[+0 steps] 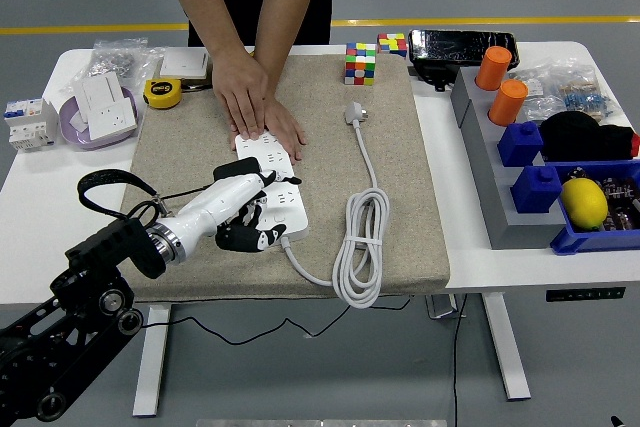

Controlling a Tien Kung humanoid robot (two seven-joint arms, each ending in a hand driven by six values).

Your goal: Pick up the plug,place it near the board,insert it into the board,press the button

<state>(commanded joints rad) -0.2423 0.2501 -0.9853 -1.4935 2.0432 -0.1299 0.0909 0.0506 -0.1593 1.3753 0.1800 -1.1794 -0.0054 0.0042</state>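
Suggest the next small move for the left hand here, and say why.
Probably press a fingertip down on the button at the near end of the power strip. The left hand already lies palm-down over that end, a black plug sits on the strip just behind it, and the person's hands steady the far end.

From my remote seat I can't read a single word, number or brand mark anywhere in this view. The white power strip (270, 187) shows only plain sockets, and the yellow tape measure (162, 93) at the far left of the counter (40, 237) has a dark face too small for me to make out. The clear packets (570, 87) at the far right are just as illegible.
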